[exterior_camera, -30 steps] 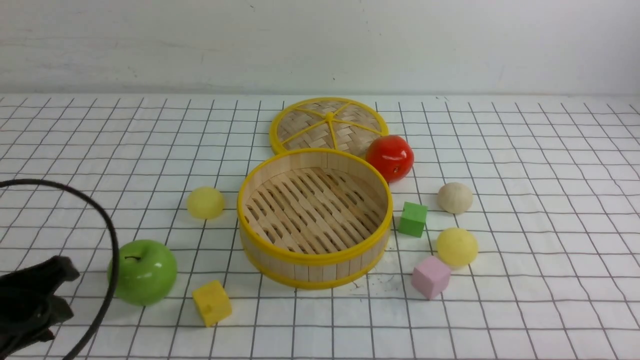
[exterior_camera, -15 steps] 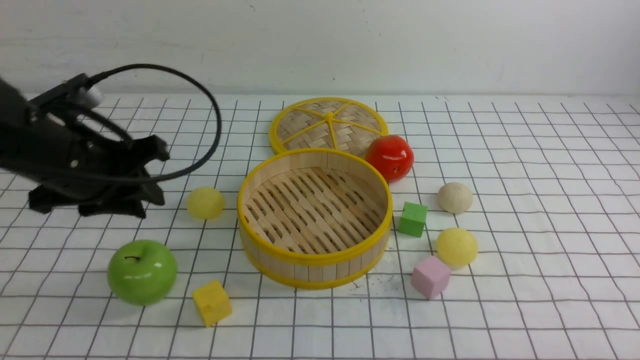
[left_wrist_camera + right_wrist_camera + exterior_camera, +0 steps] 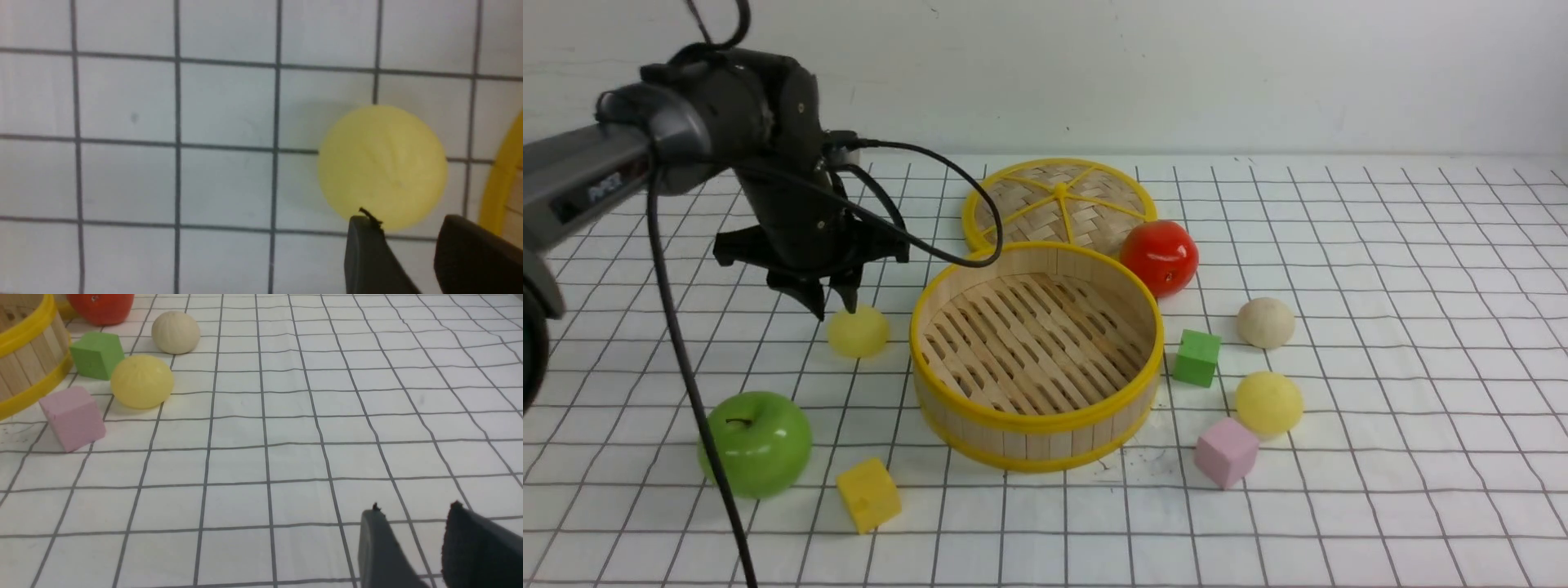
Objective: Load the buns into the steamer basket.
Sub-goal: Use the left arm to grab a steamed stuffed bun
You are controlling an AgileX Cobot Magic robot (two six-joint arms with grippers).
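The steamer basket (image 3: 1033, 420) stands mid-table with nothing in it. One pale yellow bun (image 3: 858, 333) lies just to its left. My left gripper (image 3: 833, 309) hangs open over that bun's far left side, pointing down, not touching it. In the left wrist view the bun (image 3: 382, 163) sits just past the gripper (image 3: 408, 222), with the basket rim (image 3: 502, 179) at the edge. Right of the basket lie a second yellow bun (image 3: 1268, 403) and a cream-beige bun (image 3: 1265, 322). My right gripper (image 3: 412, 512) is open and holds nothing, well away from those buns (image 3: 141, 381).
The woven lid (image 3: 1059, 200) lies flat behind the basket, with a red apple (image 3: 1160, 257) beside it. A green apple (image 3: 756, 443) and yellow cube (image 3: 869, 494) sit front left. A green cube (image 3: 1196, 358) and pink cube (image 3: 1226, 452) stand among the right-hand buns.
My left arm has swung up from the front left corner and across to the yellow bun left of the basket. No object has moved.
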